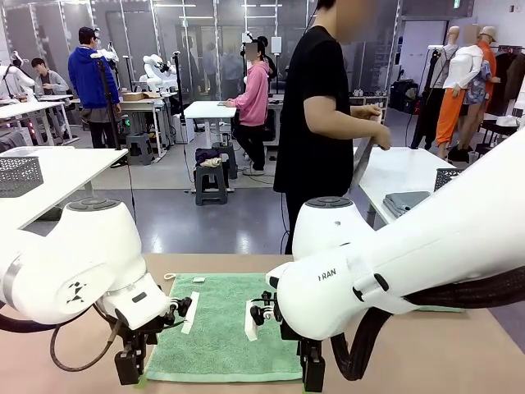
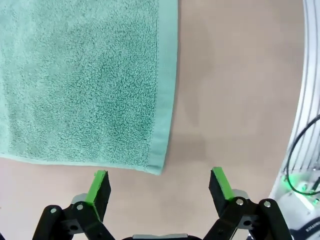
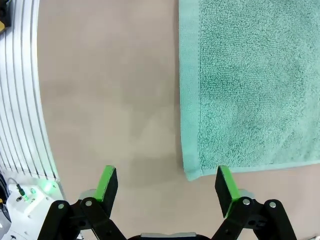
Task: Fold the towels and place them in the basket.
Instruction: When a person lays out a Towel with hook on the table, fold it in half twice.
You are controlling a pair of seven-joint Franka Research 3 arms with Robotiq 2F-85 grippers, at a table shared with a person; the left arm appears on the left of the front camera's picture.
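Flat on the tan, matte counter (image 1: 426, 353) lies one mint-green towel (image 1: 221, 328), a rectangle of looped terry with a smoother woven band along each edge and a small white loop (image 1: 170, 277) at its far left corner. At the towel's near left corner the left arm's jaws stand wide and hold nothing. In the left wrist view the green pads (image 2: 97, 187) on black fingers hang over bare counter (image 2: 235, 75), and the towel's (image 2: 80, 80) squared corner lies just beyond one pad. At the towel's near right corner the right arm's jaws are likewise spread wide and empty. In the right wrist view the towel (image 3: 250, 80) shows its flat hem and nubbly pile, its corner just inside one green pad (image 3: 225, 185). Beyond the towel's far edge a person (image 1: 316, 107) in a black shirt stands side-on, both hands on a grey piece of cloth. Past the towel's right side, on a white table, lie folded grey cloths (image 1: 408, 201), soft and stacked, beside the corner of a dark lattice basket (image 1: 447, 176); I cannot tell what it holds. Far off to the towel's left a paler perforated crate (image 1: 18, 175) sits on another white table, its inside hidden.
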